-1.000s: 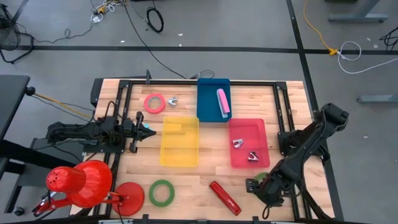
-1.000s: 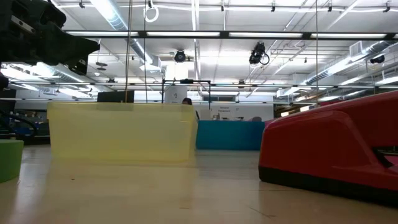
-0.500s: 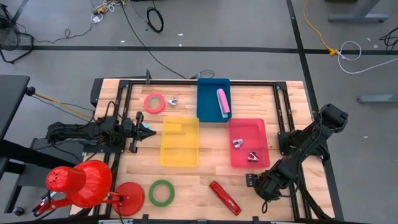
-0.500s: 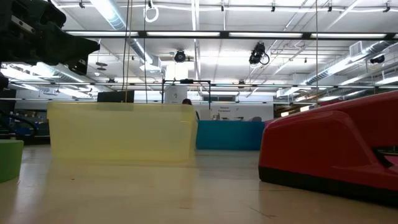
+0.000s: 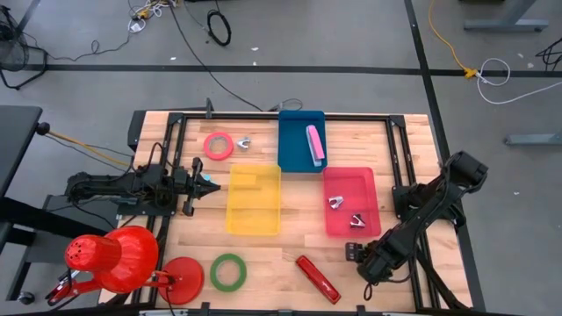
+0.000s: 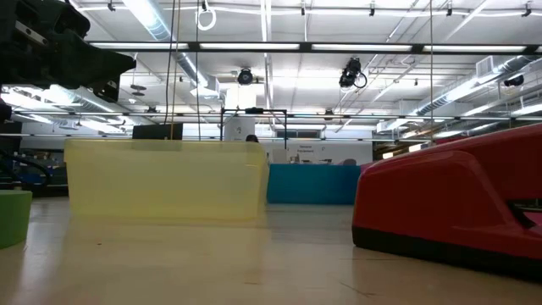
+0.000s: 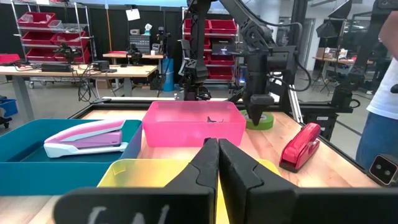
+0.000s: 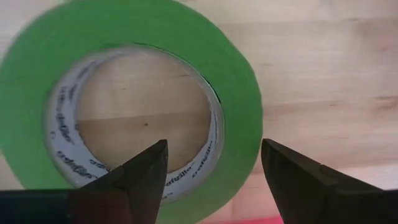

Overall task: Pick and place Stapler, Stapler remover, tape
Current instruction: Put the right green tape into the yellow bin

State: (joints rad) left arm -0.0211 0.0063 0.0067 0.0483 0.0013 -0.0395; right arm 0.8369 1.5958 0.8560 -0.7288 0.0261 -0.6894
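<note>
A green tape roll (image 8: 134, 102) lies flat on the table (image 5: 290, 246), directly under the right gripper (image 8: 214, 171). The jaws of this gripper stand apart, one finger over the hole of the roll and the other outside its outer rim, and they hold nothing. In the left wrist view the same roll (image 7: 261, 119) shows under this arm, close to the front right edge of the table.

The red stapler (image 5: 317, 278) lies at an angle near the front edge, just beside the right gripper (image 5: 367, 262). Bare wood is open between the stapler and a second green tape roll (image 5: 228, 271) further left. A red lamp (image 5: 114, 260) stands at the front left corner.

Behind the stapler is the pink bin (image 5: 351, 201) with two staple removers (image 5: 345, 211) inside. The yellow bin (image 5: 255, 199) is at the middle of the table. The blue bin (image 5: 301, 140) at the back edge holds a pink stapler (image 5: 314, 143). A red tape roll (image 5: 218, 145) and another staple remover (image 5: 243, 143) lie near the back, left of the blue bin.

The left gripper (image 5: 204, 184) waits at the left side of the yellow bin, its jaws together and empty.
</note>
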